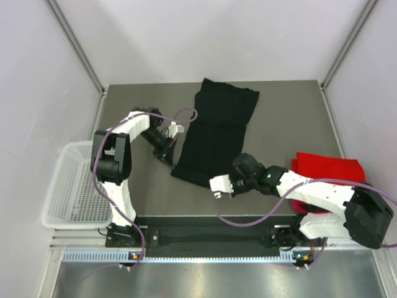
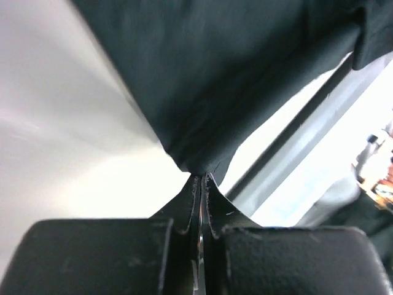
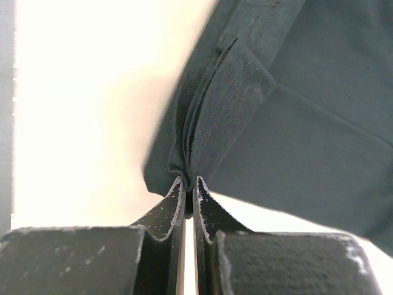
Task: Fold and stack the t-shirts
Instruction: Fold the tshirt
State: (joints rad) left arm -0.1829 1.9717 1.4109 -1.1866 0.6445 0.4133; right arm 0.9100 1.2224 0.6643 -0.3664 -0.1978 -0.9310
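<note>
Both arms stretch low over the table (image 1: 279, 112), pinching the black shirt (image 1: 217, 130).
The shirt lies as a long strip from the far edge toward the near edge. A red shirt (image 1: 329, 169) sits by the right edge. The left gripper (image 2: 201, 178) is clamped on the strip's near left corner, and the right gripper (image 3: 189, 181) on its near right corner.

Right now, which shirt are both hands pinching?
The black t-shirt, spread out in the middle: the left hand and right hand each pinch its near end. The red shirt lies folded at the right, in neither hand.
</note>
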